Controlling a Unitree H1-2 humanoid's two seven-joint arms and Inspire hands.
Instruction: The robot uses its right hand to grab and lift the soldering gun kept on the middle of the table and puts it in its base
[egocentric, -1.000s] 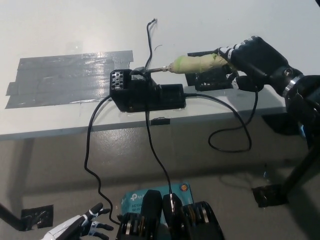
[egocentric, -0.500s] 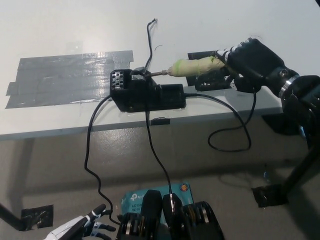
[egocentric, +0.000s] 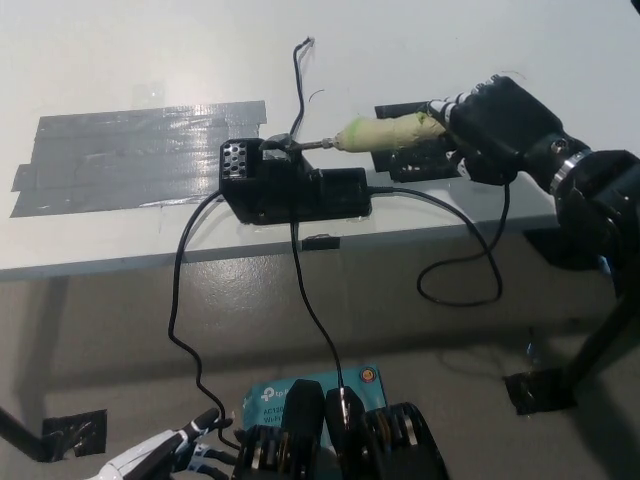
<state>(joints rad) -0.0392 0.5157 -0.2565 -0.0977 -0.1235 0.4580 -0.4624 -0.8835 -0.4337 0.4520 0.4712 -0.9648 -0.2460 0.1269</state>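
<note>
Right hand (egocentric: 492, 120) black, closed around the rear of the soldering gun (egocentric: 385, 132), holding it roughly level above the table (egocentric: 420, 40). Gun handle wrapped in pale green; metal tip points left and sits at the holder on top of the black base (egocentric: 290, 185), tip touching or just inside, can't tell which. Base near table's front edge, cables trailing off it. Grey tape patch (egocentric: 130, 150) left of base. Left hand (egocentric: 165, 452) white, low at near left, fingers apart, holding nothing.
</note>
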